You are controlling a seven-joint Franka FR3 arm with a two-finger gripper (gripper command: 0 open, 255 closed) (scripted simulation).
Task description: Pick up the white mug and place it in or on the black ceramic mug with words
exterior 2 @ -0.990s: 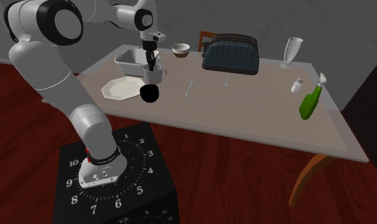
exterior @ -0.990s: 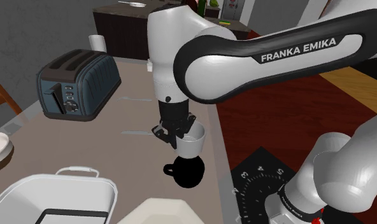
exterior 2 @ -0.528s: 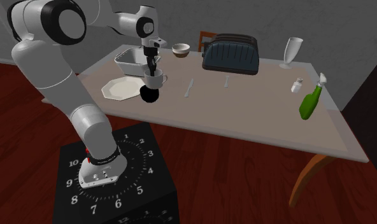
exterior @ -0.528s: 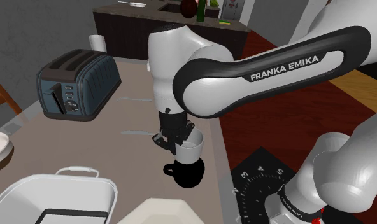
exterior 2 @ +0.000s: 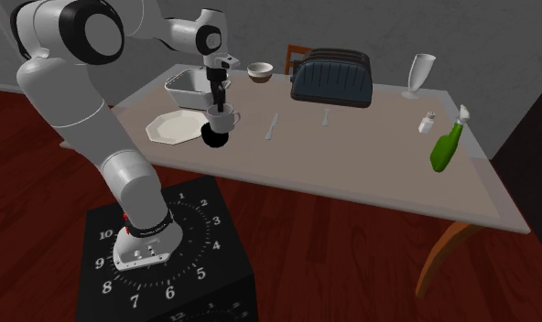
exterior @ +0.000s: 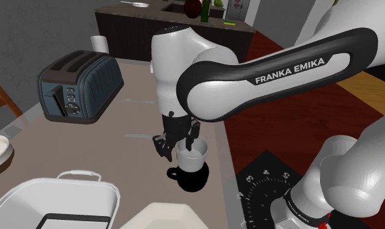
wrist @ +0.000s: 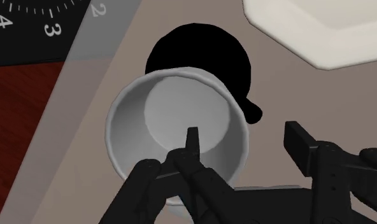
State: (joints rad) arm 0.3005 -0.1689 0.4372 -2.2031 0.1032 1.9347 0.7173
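Observation:
The white mug (exterior: 192, 158) sits upright in the mouth of the black mug (exterior: 193, 179), near the table edge closest to the stand. In the second exterior view the white mug (exterior 2: 222, 117) tops the black mug (exterior 2: 213, 137) beside the plate. My gripper (exterior: 179, 144) hangs just above, open. In the wrist view the gripper (wrist: 247, 143) straddles the white mug's (wrist: 174, 121) rim, one finger inside and one outside, neither pressing the wall. The black mug (wrist: 200, 51) shows beneath it with its handle poking out. No words are visible on it.
A dark toaster (exterior: 80, 84) stands further back on the table. A white tub (exterior: 54, 202) and a white plate (exterior 2: 176, 127) lie close to the mugs. Cutlery (exterior 2: 271, 125), a bowl (exterior 2: 260, 70), a glass (exterior 2: 419, 73) and a green spray bottle (exterior 2: 448, 144) sit elsewhere.
The white mug came down into the black mug. The fingers, shut on its rim before, have spread apart and let go.

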